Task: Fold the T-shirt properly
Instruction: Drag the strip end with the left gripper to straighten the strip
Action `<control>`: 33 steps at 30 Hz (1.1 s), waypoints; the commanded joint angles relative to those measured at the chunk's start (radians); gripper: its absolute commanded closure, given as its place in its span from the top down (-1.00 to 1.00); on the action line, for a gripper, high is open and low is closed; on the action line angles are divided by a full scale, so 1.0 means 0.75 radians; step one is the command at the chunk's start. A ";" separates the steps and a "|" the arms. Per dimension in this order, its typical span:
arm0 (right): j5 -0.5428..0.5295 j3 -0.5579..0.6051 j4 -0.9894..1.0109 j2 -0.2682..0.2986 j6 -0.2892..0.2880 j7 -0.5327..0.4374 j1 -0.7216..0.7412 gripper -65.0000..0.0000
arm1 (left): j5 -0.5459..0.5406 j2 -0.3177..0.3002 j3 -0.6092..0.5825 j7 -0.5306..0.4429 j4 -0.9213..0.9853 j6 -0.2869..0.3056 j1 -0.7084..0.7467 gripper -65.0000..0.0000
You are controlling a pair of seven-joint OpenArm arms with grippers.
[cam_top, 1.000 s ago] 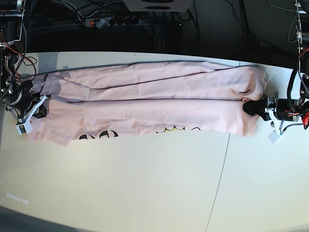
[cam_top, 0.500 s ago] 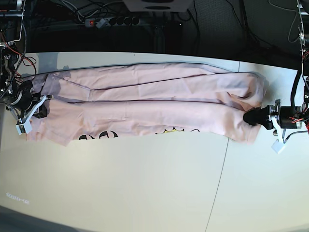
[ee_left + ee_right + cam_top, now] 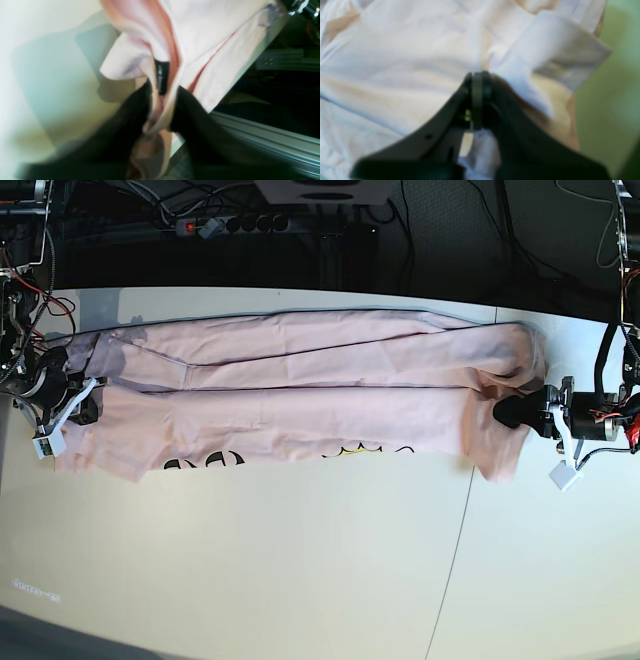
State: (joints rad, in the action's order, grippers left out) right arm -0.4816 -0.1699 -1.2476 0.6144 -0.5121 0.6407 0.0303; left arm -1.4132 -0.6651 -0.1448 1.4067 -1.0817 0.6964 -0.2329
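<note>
While your right claw (image 3: 477,100) pinches the T-shirt (image 3: 300,390) shut, draw the parted left claw (image 3: 160,110), fabric between its jaws, clear without dragging the fold.

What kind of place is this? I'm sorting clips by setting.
Probably a robotics lab or test bench, not a home: a bare white table, a power strip and loose cables behind it, and exposed wiring on the arms holding the T-shirt.

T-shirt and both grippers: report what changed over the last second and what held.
The left gripper has moved inward along the T-shirt, bunching that end, and its jaws have parted, with cloth still between them. The right gripper stays shut on the other end; that end has not moved.
</note>
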 commanded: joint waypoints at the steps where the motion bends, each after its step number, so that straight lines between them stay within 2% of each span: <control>1: -0.013 -0.014 -0.011 0.026 -0.092 0.001 0.014 -1.00 | -0.008 -0.042 0.009 -0.014 -0.019 0.002 -0.028 0.02; 2: -0.012 -0.014 -0.011 0.027 -0.092 0.007 0.014 -1.00 | -0.008 -0.052 0.009 -0.014 -0.019 0.002 -0.028 0.19; 3: -0.012 -0.014 -0.011 0.027 -0.092 0.012 0.014 -1.00 | -0.010 -0.063 0.009 -0.014 -0.019 0.002 -0.028 0.22; 8: -0.011 -0.014 -0.011 0.027 -0.093 0.025 0.014 -1.00 | -0.011 -0.097 0.009 -0.014 -0.019 0.002 -0.016 0.22; 16: -0.036 -0.014 -0.011 0.027 -0.093 0.025 0.014 -1.00 | -0.031 -0.092 0.009 -0.014 -0.016 0.002 0.090 0.22; 24: -0.037 -0.014 -0.011 0.027 -0.093 0.060 0.014 -1.00 | -0.085 -0.087 0.009 -0.014 -0.016 0.002 0.100 0.19; 26: -0.037 -0.014 -0.011 0.027 -0.093 0.061 0.014 -1.00 | -0.085 -0.074 0.009 -0.014 -0.016 0.002 0.097 0.04; 30: -0.051 -0.014 -0.011 0.027 -0.093 0.062 0.014 -1.00 | -0.080 -0.018 0.009 -0.058 -0.016 0.002 0.096 -0.76; 31: -0.056 -0.014 -0.011 0.027 -0.093 0.065 0.014 -1.00 | -0.067 -0.001 0.009 -0.070 -0.016 0.002 0.093 -0.88; 33: -0.062 -0.014 -0.011 0.027 -0.093 0.066 0.014 -1.00 | -0.005 0.035 0.009 -0.103 -0.016 0.002 0.086 -1.00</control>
State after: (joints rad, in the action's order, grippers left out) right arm -0.5182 -0.1719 -1.2480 0.6147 -0.5121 0.6781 0.0307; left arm -1.3930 -0.6209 -0.1448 1.3384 -1.0821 0.6964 -0.1474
